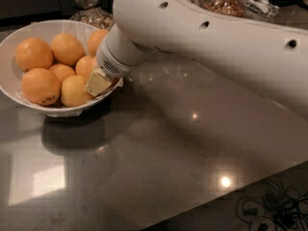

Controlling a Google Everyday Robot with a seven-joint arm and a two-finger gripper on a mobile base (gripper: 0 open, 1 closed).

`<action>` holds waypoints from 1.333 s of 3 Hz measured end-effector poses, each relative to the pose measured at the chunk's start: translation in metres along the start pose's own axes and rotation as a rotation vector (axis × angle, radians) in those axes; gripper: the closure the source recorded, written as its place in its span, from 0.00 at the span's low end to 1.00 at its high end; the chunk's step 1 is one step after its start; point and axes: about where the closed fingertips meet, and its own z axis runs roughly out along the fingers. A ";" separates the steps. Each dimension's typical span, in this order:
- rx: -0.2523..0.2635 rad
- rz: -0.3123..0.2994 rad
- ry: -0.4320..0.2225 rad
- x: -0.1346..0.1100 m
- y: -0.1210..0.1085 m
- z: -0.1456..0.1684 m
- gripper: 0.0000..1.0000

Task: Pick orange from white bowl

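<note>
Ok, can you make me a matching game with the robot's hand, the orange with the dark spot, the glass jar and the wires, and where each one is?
Things:
1. hand
2. orange with the dark spot
3. glass jar
4. wires

Places:
A. bottom right corner of the picture
B. front left inside the white bowl
C. just behind the bowl
D. at the bowl's right side, down among the oranges

Pairs: 1-D, 2-B, 3-C, 4-A.

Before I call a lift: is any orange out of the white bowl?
No, all in. The oranges lie piled inside the white bowl; the gripper sits among them at its right rim.
</note>
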 end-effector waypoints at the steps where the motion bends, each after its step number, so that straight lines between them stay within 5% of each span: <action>1: 0.000 0.000 0.000 0.000 0.000 0.000 0.63; 3: 0.000 -0.002 -0.001 0.000 0.000 -0.001 1.00; 4: -0.017 -0.039 -0.025 -0.004 -0.003 -0.018 1.00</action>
